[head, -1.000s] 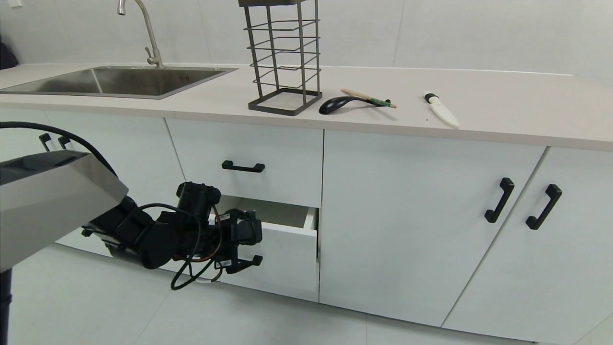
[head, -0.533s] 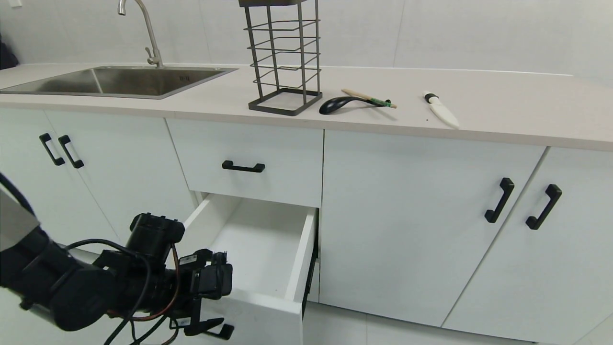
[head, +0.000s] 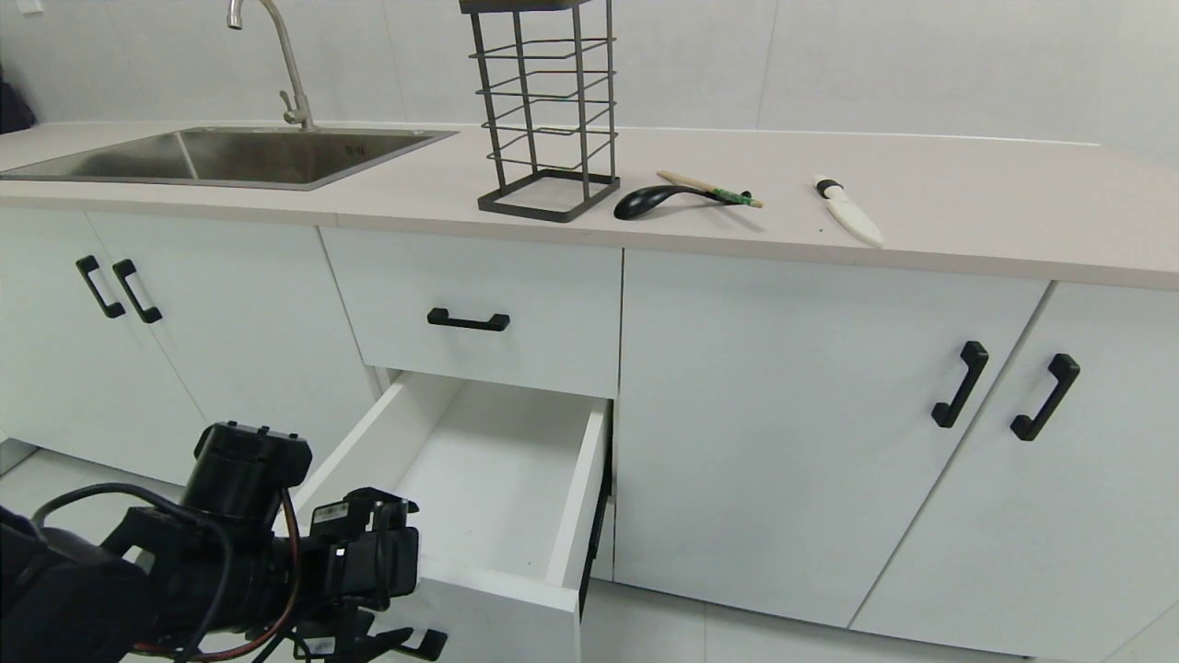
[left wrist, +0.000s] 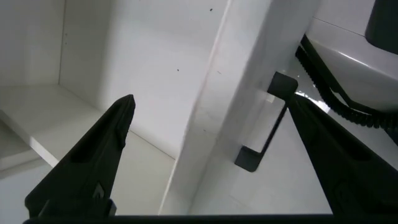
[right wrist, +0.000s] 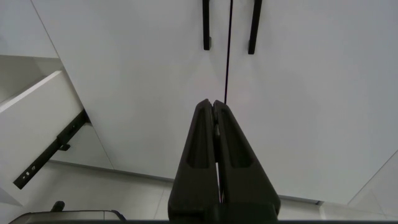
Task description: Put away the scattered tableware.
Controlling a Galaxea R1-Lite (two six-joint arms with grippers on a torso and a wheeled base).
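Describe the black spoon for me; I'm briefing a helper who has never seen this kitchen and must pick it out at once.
On the pale countertop, find the tall black wire rack. Just right of its base lies the black spoon, bowl toward the rack, handle beside wooden sticks with a green band. It is the only black utensil; the knife farther right is white.

No writing can be read; a small mark on the sink (head: 276, 147) is illegible.

Head view high over counter (head: 967, 184), wrist views near drawer (head: 576, 488)
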